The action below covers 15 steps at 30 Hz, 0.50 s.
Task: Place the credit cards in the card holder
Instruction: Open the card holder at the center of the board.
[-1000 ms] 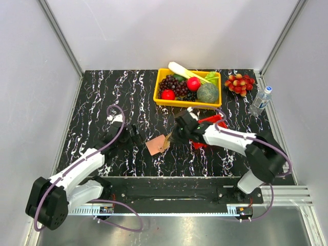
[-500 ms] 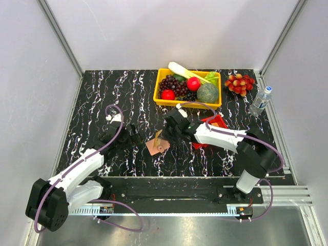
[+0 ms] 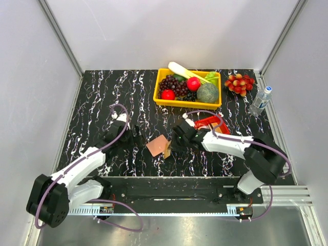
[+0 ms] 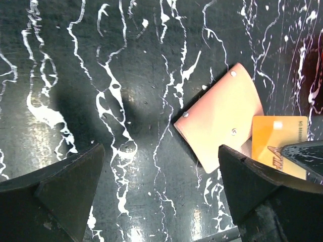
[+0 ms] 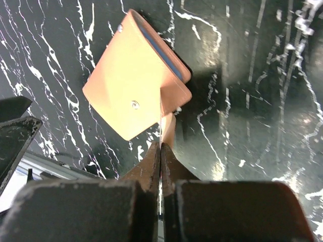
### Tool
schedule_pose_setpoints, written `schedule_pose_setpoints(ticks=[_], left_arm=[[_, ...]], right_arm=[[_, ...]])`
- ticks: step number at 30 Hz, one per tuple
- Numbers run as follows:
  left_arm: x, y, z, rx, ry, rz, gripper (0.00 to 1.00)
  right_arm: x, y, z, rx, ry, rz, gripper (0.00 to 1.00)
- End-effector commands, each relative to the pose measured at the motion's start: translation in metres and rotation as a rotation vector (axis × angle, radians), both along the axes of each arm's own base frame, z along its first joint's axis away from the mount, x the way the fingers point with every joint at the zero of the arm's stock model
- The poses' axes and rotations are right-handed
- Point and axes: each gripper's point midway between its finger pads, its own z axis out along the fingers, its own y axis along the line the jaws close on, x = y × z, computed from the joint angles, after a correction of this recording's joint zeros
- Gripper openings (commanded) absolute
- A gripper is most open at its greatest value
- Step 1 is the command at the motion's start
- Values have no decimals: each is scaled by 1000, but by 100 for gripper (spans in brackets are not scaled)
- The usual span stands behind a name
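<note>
Nearer arm's right gripper (image 5: 161, 153), pinched shut on a thin orange plastic credit card (image 4: 276, 143) held edge-on, has the flat salmon-pink leather card holder (image 3: 157, 146) just beside at 9 o'clock on the black marbled table (image 3: 102, 102); left gripper (image 4: 160, 176) gapes empty.

Table (image 3: 102, 97) lay open at upper left; basket (image 3: 184, 103), tray (image 3: 207, 123) and card holder (image 3: 157, 146) blocked centre and upper right.

card holder (image 3: 156, 146) just left of credit card (image 4: 273, 145)
</note>
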Motion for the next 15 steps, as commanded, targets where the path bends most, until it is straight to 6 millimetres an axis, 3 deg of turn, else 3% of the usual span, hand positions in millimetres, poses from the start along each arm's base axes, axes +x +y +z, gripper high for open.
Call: schedule_pose_setpoints(ticks=[1, 9, 15], left_arm=[[15, -20, 20, 24, -83, -83, 99], [7, -53, 19, 146, -104, -199, 99], [2, -67, 3, 255, -76, -258, 99]], right_arm=[[-5, -12, 14, 9, -56, -9, 0], [-9, -24, -9, -26, -24, -53, 0], [-11, -30, -13, 14, -37, -105, 0]])
